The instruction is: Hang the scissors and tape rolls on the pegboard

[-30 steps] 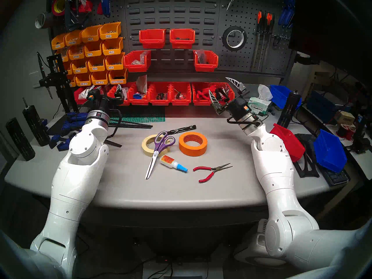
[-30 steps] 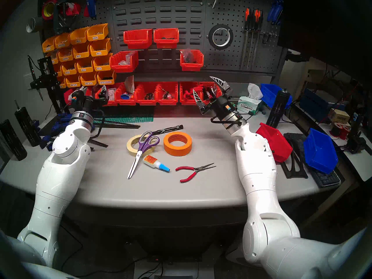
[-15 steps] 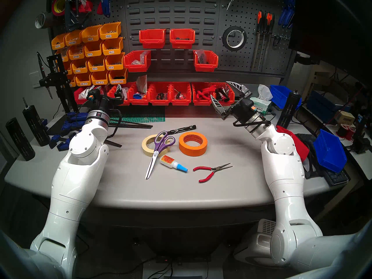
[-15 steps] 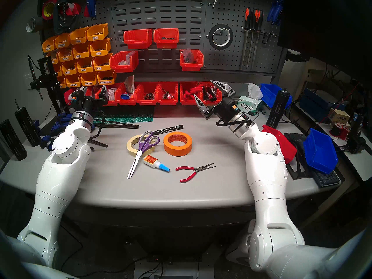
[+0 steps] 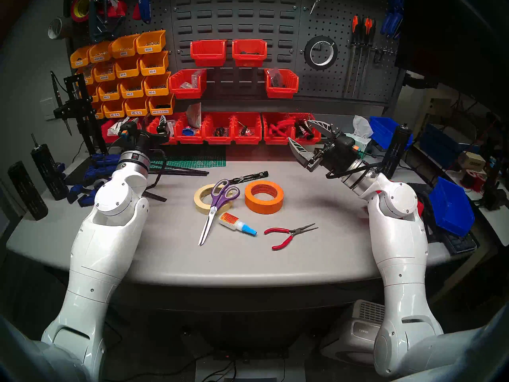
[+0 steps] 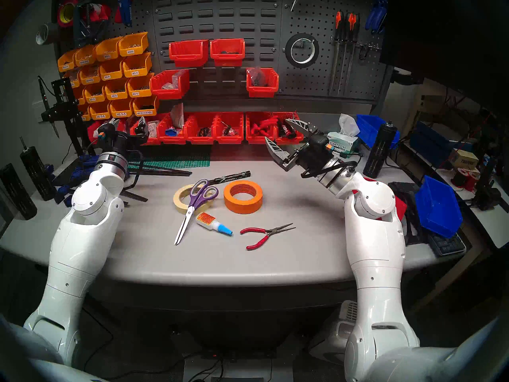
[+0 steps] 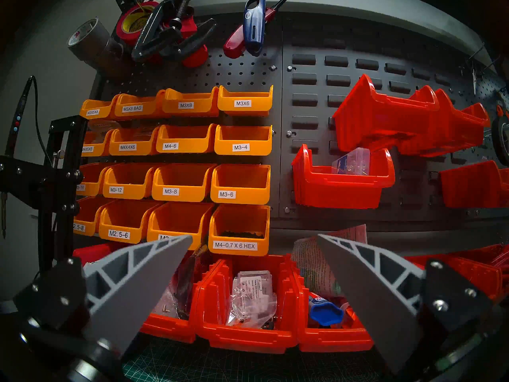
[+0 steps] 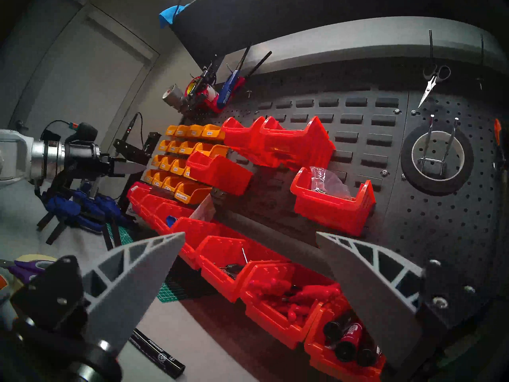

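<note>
Head view: scissors (image 5: 215, 205) lie across the cream roll (image 5: 205, 198) on the table (image 5: 316, 252), orange roll (image 5: 264, 196) beside; black roll (image 5: 321, 53) hangs on the pegboard (image 5: 344, 78). Left wrist: left gripper (image 7: 254, 236) gapes, empty. Right wrist: right gripper (image 8: 250, 235) gapes, empty.

Scissors (image 5: 213, 207): bare polished metal blades, smooth purple plastic handles. Orange tape roll (image 5: 264, 196) and cream tape roll (image 5: 212, 198): matt, paper-like. Black tape roll (image 5: 321, 53): dull black, hung on a wire hook of the pegboard (image 5: 338, 78), which is shown as matt dark grey perforated sheet metal. Tabletop (image 5: 303, 263): smooth grey, with a soft sheen. Right end effector (image 5: 300, 133): matt grey ribbed plastic fingers (image 8: 132, 287). Pliers (image 5: 289, 234): glossy red grips, dark metal jaws. Bins (image 5: 217, 127): glossy red plastic.
</note>
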